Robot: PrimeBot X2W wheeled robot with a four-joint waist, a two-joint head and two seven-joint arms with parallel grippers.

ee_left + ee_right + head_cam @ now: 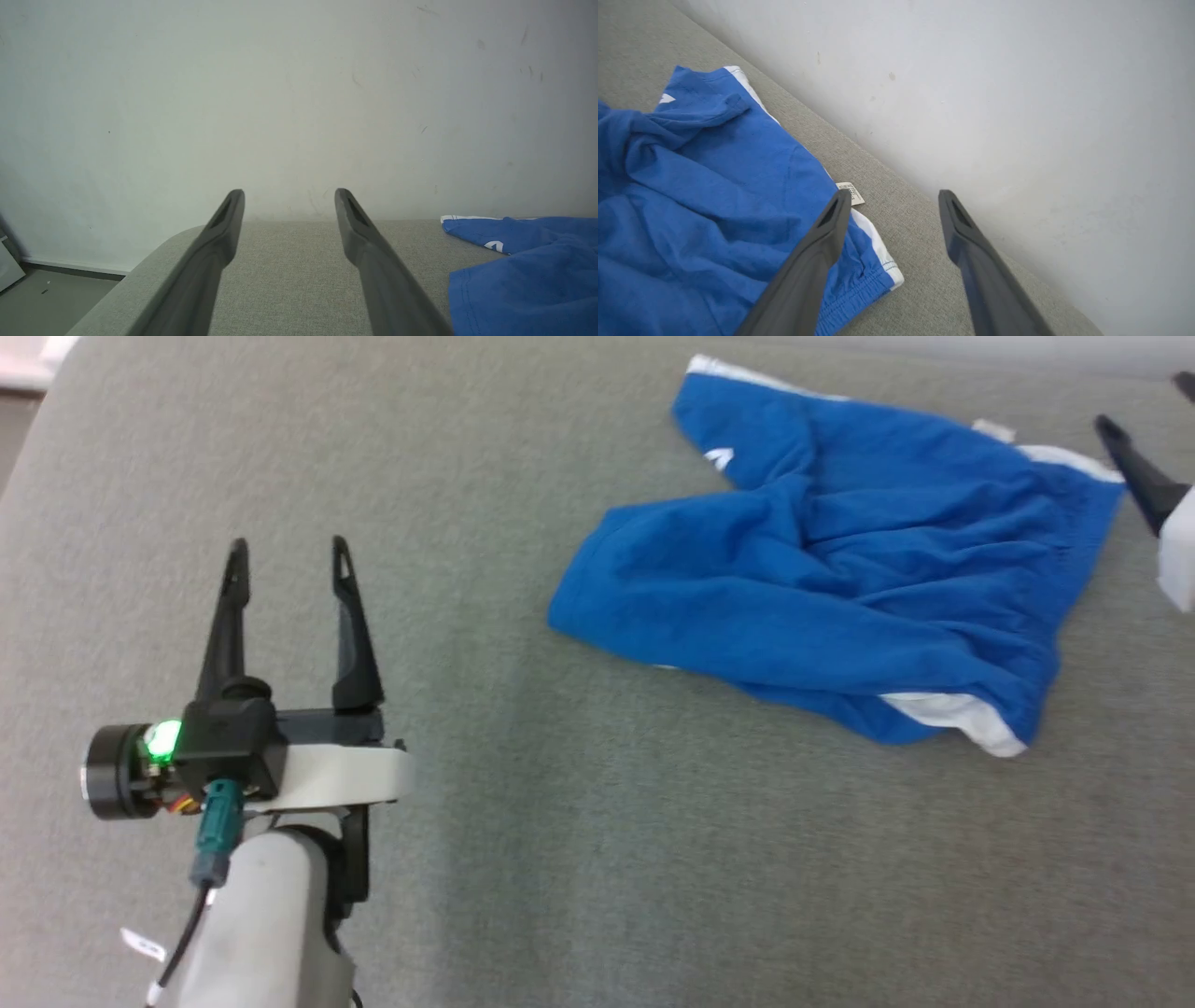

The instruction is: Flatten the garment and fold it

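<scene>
My left gripper (289, 555) is spread open over the grey padded surface (579, 859), well apart from the shorts (822, 588), which lie crumpled toward the right. My right gripper (894, 200) is open too, beside their waistband corner.

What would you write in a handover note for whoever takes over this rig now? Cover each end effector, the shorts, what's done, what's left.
Left end effector: open, empty, over bare grey cushion, apart from the shorts.
Right end effector: open, empty, at the shorts' waistband corner.
Shorts: crumpled and wrinkled on the cushion.
Done: no flattening or fold visible.
Left: flatten, then fold.
</scene>
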